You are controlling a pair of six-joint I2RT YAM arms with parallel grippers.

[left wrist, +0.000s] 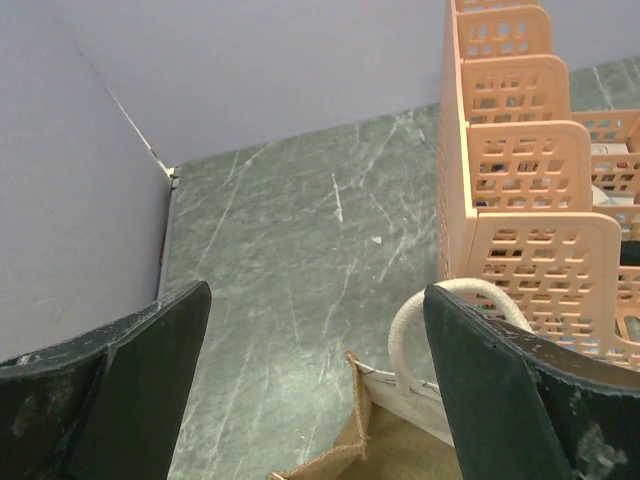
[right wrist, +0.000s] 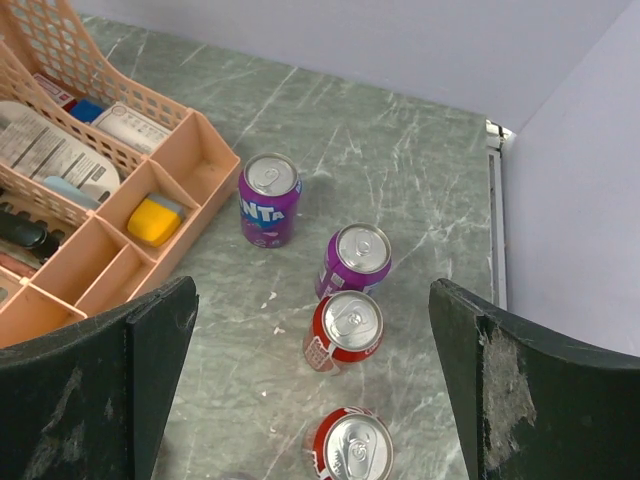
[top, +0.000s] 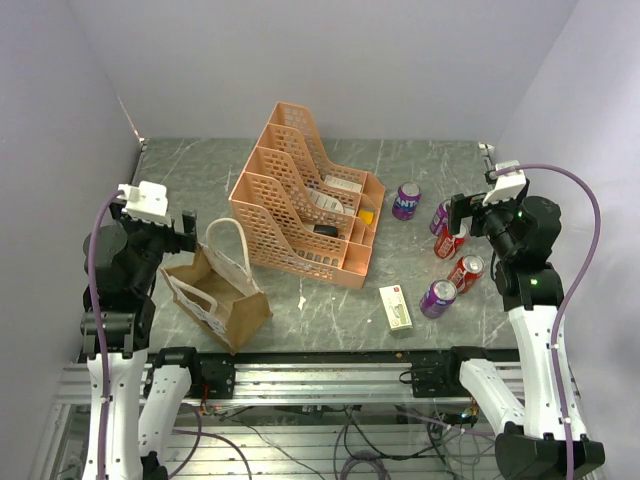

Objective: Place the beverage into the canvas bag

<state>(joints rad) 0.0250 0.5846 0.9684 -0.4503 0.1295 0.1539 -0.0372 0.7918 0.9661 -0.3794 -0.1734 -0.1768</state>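
Observation:
The tan canvas bag with cream handles stands open at the front left, beside the organizer. Its rim and one handle show in the left wrist view. Several cans stand at the right: a purple Fanta can, two red cans and two more purple cans. My right gripper is open and empty, held above the cans; in the right wrist view a red can and a purple can lie between its fingers. My left gripper is open and empty above the bag's left rim.
A peach lattice file organizer with small items stands mid-table, right of the bag. A white box lies near the front edge. Grey walls close the left, back and right sides.

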